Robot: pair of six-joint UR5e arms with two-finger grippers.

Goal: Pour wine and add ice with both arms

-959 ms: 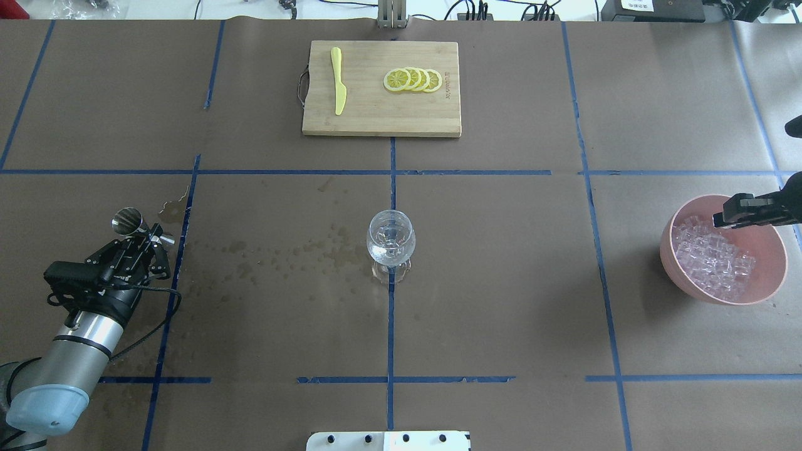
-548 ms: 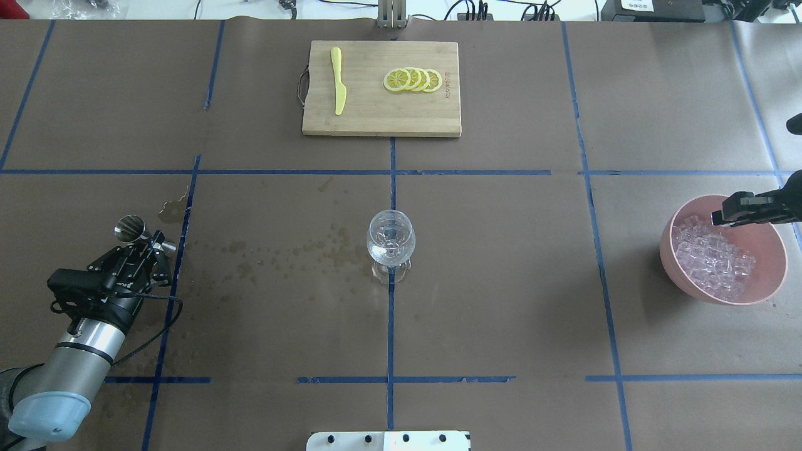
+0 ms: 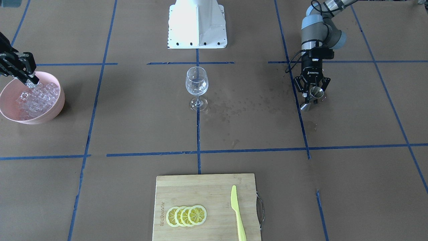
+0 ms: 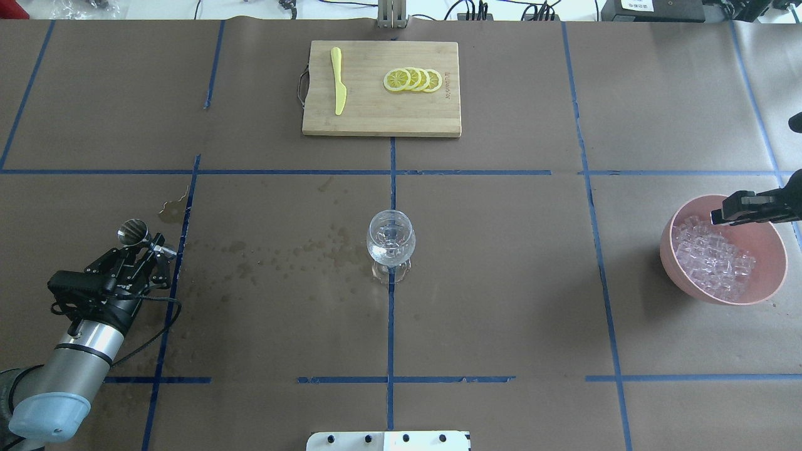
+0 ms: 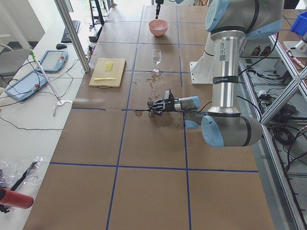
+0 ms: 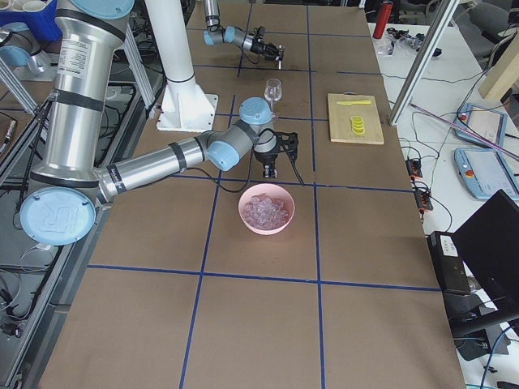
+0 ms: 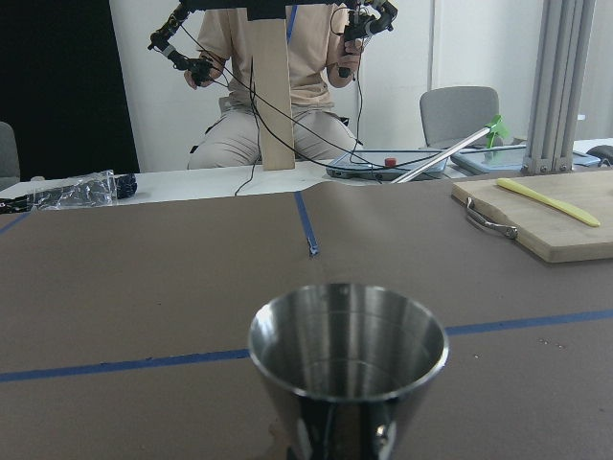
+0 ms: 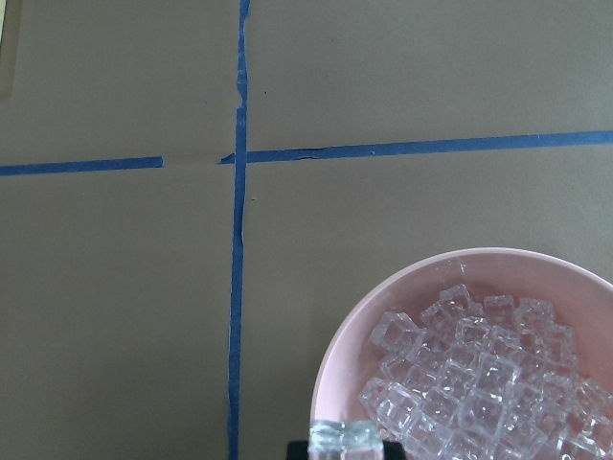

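Observation:
My left gripper (image 4: 145,245) is opening around a steel jigger (image 4: 132,231), low over the table at the left; it also shows in the front view (image 3: 312,96). In the left wrist view the jigger (image 7: 347,347) looks empty. My right gripper (image 4: 718,218) hangs over the pink bowl (image 4: 668,254) of ice (image 4: 714,258), shut on one ice cube (image 8: 345,438). The wine glass (image 4: 390,240) stands at the centre; any wine in it is hard to see.
A wooden cutting board (image 4: 376,116) at the far middle holds lemon slices (image 4: 413,79) and a yellow knife (image 4: 338,81). Wet spots (image 4: 282,254) mark the paper between the jigger and the glass. The white base block (image 3: 197,23) sits at the near edge.
My left gripper has come down a little with the jigger. My right gripper has shifted slightly over the bowl's far rim.

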